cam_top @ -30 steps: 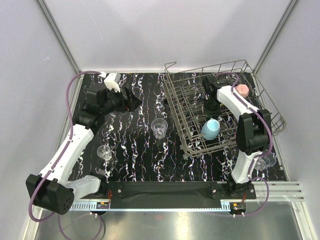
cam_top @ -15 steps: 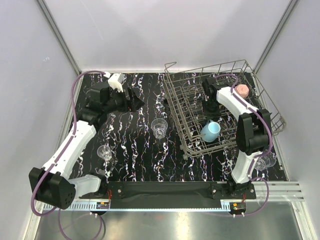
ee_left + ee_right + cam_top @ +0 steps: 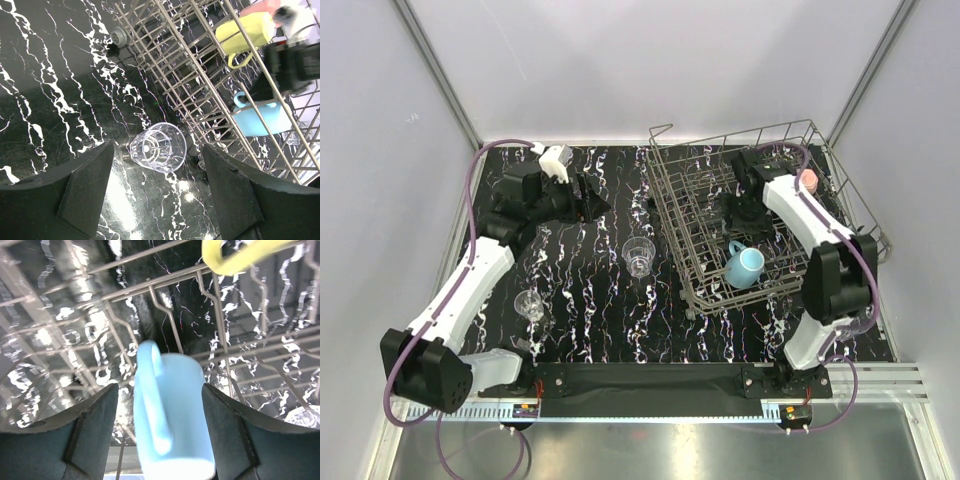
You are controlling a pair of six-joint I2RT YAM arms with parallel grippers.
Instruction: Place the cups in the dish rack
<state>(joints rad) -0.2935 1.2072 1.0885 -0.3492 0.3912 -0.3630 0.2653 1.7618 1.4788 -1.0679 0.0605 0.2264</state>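
Note:
The dish rack (image 3: 692, 215) of grey wire stands on the right of the table. Inside it my right gripper (image 3: 737, 213) stands open just above a light blue mug (image 3: 172, 410), with its fingers clear of it (image 3: 87, 435). The mug (image 3: 744, 266) rests on the rack's near wires. A yellow mug (image 3: 245, 32) sits deeper in the rack, and a pink mug (image 3: 807, 180) is at its far right. My left gripper (image 3: 592, 203) hangs open and empty over the far left of the table. It faces a clear glass (image 3: 157, 147) that stands apart on the table (image 3: 638, 256).
A second clear glass (image 3: 531, 305) stands at the near left of the black marbled table (image 3: 585, 290). Another glass (image 3: 855, 320) sits near the right arm's base, outside the rack. White walls close in the table on three sides.
My right gripper has opened and let go of the light blue mug, which has settled lower onto the rack wires. The left gripper shifted slightly right.

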